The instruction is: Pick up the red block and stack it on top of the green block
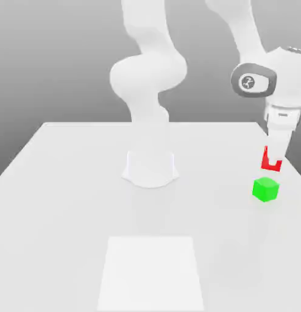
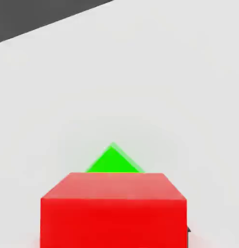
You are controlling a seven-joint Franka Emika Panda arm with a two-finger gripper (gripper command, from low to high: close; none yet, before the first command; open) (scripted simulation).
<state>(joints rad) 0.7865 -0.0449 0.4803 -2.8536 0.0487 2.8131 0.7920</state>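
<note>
In the exterior view, nearest the camera, a pale square patch (image 1: 152,273) lies flat on the white worktop (image 1: 61,201), at the lower centre of the frame. Further back, in the middle of the frame, my round base (image 1: 150,169) stands on the worktop, and my white arm (image 1: 147,70) rises from it, leaves the top of the frame and comes back down at the upper right.

At the right edge of the frame, about halfway down, sits the green block (image 1: 265,189), resting on the worktop. Just above it, not touching, hangs the red block (image 1: 272,159). My fingers (image 1: 273,159) are closed tight on the red block, one on each side, and they point straight down; a white finger covers the middle of the block's face, so the red shows as a U shape around it.

In the hand view, the red block (image 2: 113,213) spans the lower part of the frame, held close to the camera. Beyond its far edge, one corner of the green block (image 2: 113,162) pokes out as a green triangle near the centre of the frame. White worktop (image 2: 141,72) stretches past it to a dark strip at the upper left.
</note>
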